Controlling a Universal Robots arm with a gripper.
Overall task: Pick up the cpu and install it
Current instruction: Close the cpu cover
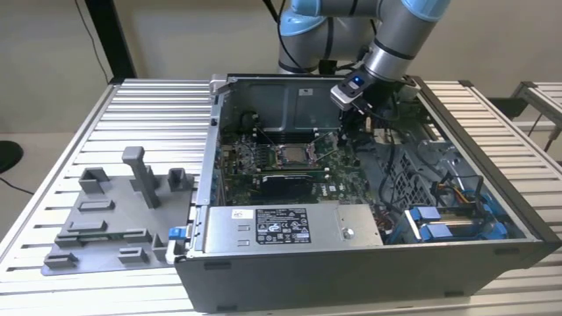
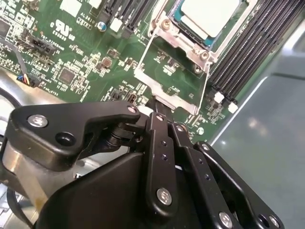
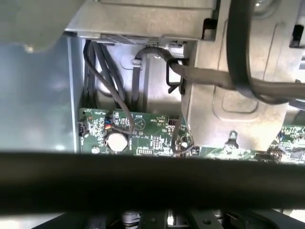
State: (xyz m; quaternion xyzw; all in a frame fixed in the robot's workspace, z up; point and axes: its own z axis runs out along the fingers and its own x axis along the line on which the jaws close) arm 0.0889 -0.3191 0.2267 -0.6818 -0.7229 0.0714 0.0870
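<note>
fingers [image 2: 156, 138] of the gripper [image 2: 163, 114] drawn together at the folded-open socket frame [image 2: 169, 83], mid-frame in the second wrist view — likely working it, since the cpu [image 2: 209, 16] already sits seated, upper right.

We see the cpu [image 2: 209, 16] topped in pale, smooth metal (faintly glossy), the surface [image 1: 141, 118] in ribbed bare metal, and the case [image 1: 351, 276] in matt grey sheet metal.

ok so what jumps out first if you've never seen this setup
An open computer case sits on the slatted table, with the blue-jointed arm reaching down into it. Its pincer hangs just to the exterior view's right of the socket, where the silver cpu already lies with the metal frame swung open.
</note>
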